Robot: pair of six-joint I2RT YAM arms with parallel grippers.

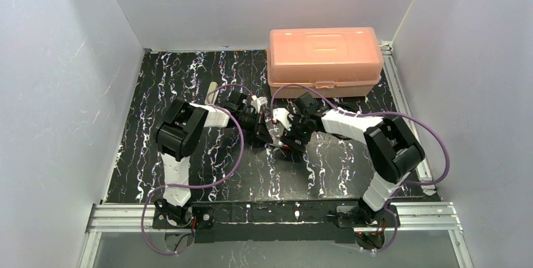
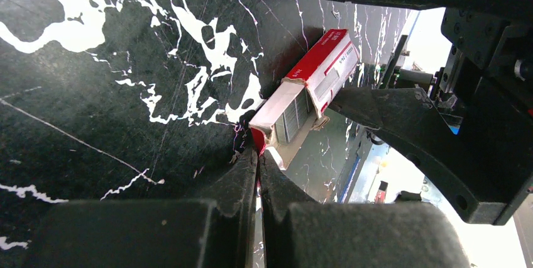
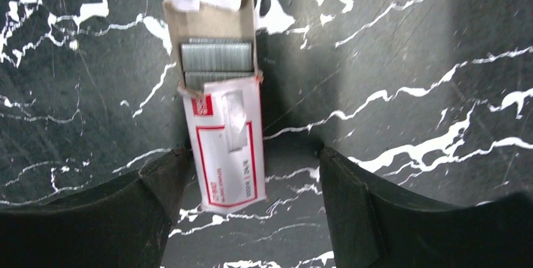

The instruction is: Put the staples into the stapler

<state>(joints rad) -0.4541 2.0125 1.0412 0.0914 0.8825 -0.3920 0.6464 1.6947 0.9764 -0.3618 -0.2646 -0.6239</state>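
Now the left gripper (image 2: pixel 256 156) is squeezed shut on the end flap of the pale cardboard tray (image 2: pixel 276 107). The tray sticks partway out of the small red cardboard box (image 2: pixel 327 60). The thin silvery strips of staples (image 3: pixel 217 57) lie side by side in the tray, out in the open, down on the black table with white streaks (image 3: pixel 408 60). The right gripper (image 3: pixel 251 156) is let go and wide. One finger is just beside the box, the other stands apart from it, and it holds nothing.

Here is what could go wrong. The box lies loose between the right fingers. If the left gripper pulls the tray, the box may just slide along with it, and then the tray comes out no further. The flap is thin card, so a hard pull could tear it, or it could slip out of the pinch. If the tray tips or jerks, the staples could spill onto the table, and flat little strips look hard to pick up from there. A strip may also snap into short bits if a finger pushes on it. The two grippers are very close, so they could bump each other. I cannot pick out the stapler in these views, so I cannot tell how far the staples must be carried.
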